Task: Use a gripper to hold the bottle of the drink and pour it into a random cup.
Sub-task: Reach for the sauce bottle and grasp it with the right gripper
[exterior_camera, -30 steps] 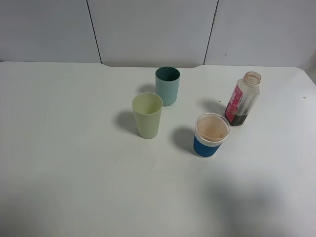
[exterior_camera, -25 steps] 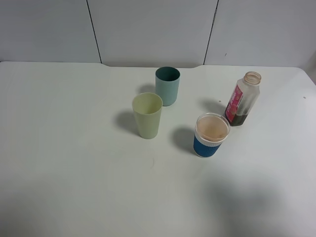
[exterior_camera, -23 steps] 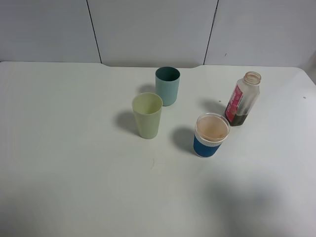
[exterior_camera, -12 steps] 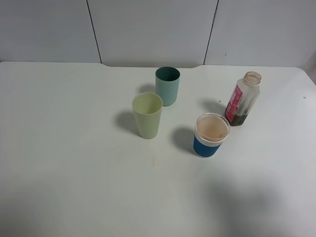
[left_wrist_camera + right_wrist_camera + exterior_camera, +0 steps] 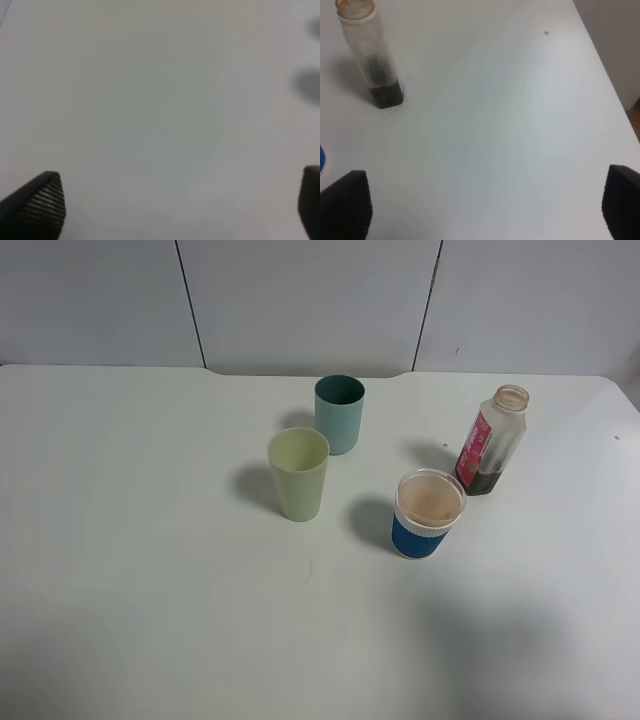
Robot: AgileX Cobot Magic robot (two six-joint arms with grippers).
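The bottle (image 5: 490,440) stands upright and capless at the right of the table, with a little dark drink (image 5: 484,481) at its bottom. The blue cup (image 5: 428,515) stands just in front of it to the left. In the right wrist view the bottle (image 5: 370,52) and drink (image 5: 385,92) are ahead, well apart from my right gripper (image 5: 482,210), which is open and empty; a sliver of the blue cup (image 5: 321,160) shows at the edge. My left gripper (image 5: 175,210) is open and empty over bare table. Neither gripper shows in the exterior view.
A teal cup (image 5: 339,414) stands at the back centre and a pale yellow-green cup (image 5: 298,474) just in front of it. The table's right edge (image 5: 615,85) runs well to the right of the bottle. A small speck (image 5: 546,33) lies on the table.
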